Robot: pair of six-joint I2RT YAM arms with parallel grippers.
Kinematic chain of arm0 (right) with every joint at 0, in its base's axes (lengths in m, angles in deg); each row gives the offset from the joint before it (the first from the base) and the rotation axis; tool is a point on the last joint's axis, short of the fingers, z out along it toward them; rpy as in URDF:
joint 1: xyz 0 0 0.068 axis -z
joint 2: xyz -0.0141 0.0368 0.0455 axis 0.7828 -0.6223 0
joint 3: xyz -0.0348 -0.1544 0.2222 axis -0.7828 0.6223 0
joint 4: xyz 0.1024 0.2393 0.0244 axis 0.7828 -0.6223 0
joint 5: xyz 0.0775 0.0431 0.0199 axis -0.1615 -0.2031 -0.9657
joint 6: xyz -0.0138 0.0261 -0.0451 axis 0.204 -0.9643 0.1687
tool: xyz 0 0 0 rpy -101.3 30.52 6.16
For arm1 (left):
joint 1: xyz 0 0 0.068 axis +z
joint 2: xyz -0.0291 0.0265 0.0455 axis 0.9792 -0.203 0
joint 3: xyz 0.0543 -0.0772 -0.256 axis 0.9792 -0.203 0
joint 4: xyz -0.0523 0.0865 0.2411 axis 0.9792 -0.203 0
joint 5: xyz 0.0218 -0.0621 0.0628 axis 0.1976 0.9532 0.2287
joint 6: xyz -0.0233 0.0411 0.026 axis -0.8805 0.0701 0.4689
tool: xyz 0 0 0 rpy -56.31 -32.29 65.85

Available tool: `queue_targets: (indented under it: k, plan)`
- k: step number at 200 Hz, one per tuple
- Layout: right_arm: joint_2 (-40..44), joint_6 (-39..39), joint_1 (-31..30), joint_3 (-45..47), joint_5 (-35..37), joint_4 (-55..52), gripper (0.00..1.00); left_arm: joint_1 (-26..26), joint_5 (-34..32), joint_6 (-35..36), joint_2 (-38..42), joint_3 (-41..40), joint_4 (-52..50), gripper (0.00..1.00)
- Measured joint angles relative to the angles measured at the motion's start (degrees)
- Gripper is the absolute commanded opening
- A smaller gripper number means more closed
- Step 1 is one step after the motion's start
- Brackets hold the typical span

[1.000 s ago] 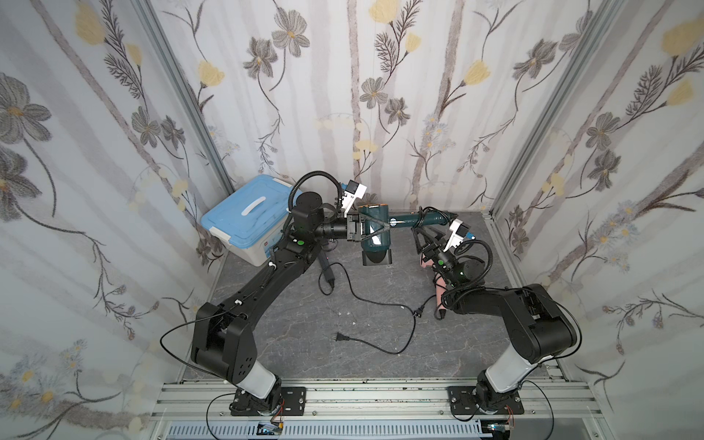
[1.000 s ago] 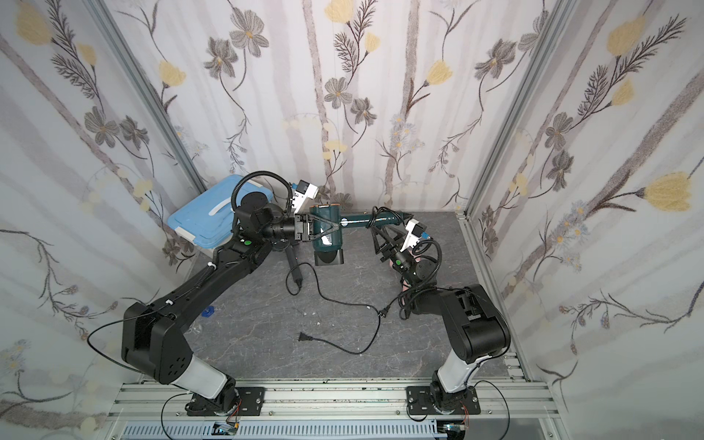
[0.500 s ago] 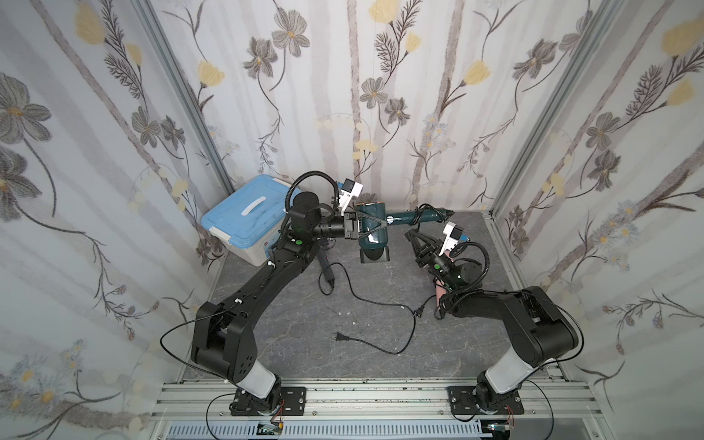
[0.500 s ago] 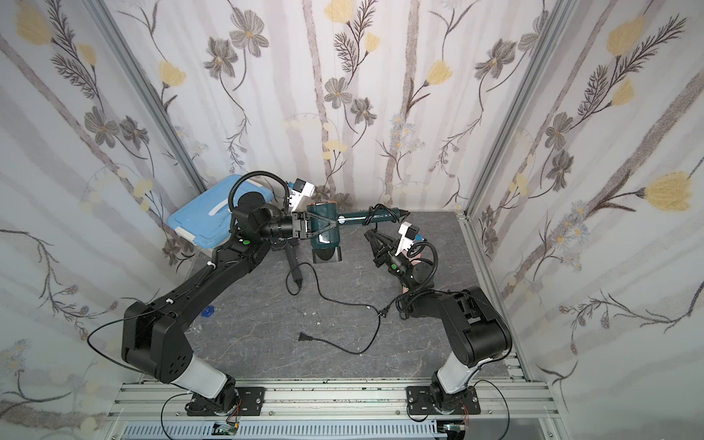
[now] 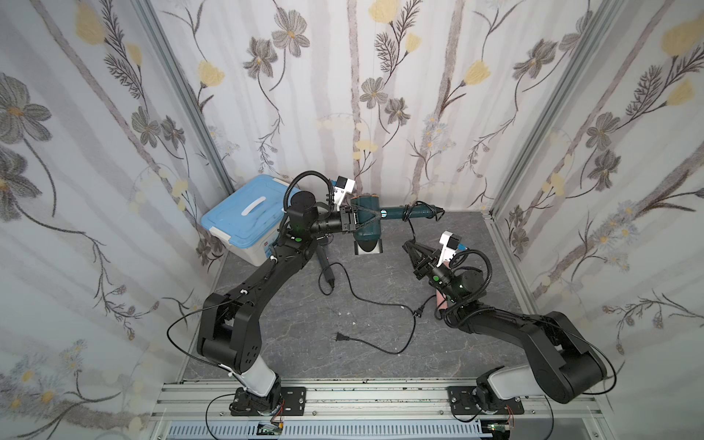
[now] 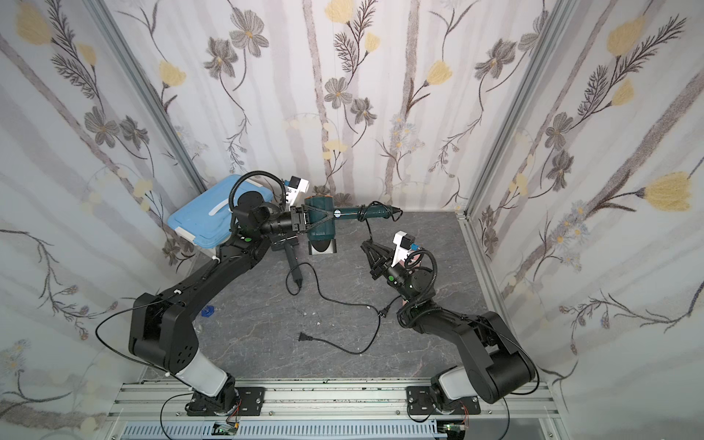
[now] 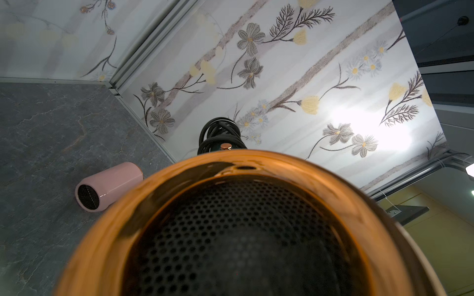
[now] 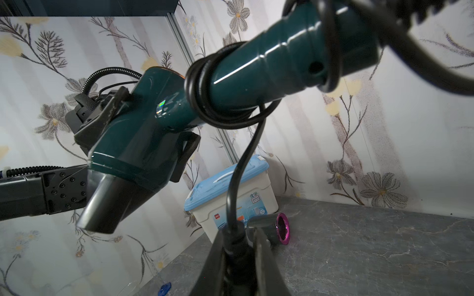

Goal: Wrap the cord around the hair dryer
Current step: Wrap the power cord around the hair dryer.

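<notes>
- Two arms meet over the back of the worktop (image 5: 381, 282). The teal hair dryer (image 5: 366, 230) hangs in the air there, clear of the surface and near the blue-lidded box (image 5: 244, 221).
- On the dryer's body the left fingers (image 8: 107, 114) are clamped, one on each side. The handle points toward the right arm and the nozzle tips downward.
- Around the handle the black cord (image 8: 198, 92) sits in several tight coils near the body, with one looser loop farther out toward the handle's end.
- From the coils a single strand drops to the right fingers (image 8: 264, 256), which are narrow and pinch it between them below the handle.
- A pink dryer (image 7: 110, 185) lies on the worktop by the right-hand wall. A dark dryer with a magenta ring (image 8: 266, 225) lies near the box.
- A loose black cable with a plug (image 5: 341, 336) trails across mid-worktop; I cannot tell which dryer it belongs to.
</notes>
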Motion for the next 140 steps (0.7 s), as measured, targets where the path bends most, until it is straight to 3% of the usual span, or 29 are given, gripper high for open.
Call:
queue_targets:
  k: [23, 72, 140]
  plan:
    - [6.29, 5.27, -2.01, -1.36, 2.34, -12.13, 0.03, 0.28, 0.07, 4.39, -0.02, 2.49, -5.62, 0.0]
    - [17.42, 15.58, -2.89, -6.49, 6.32, -40.72, 0.03, -0.09, -3.61, 26.45, 2.64, 7.26, -31.19, 0.0]
    - [20.61, 28.72, -3.08, -20.87, 9.44, -73.11, 0.03, -5.07, -12.26, 47.3, 1.09, 11.61, -53.42, 0.0]
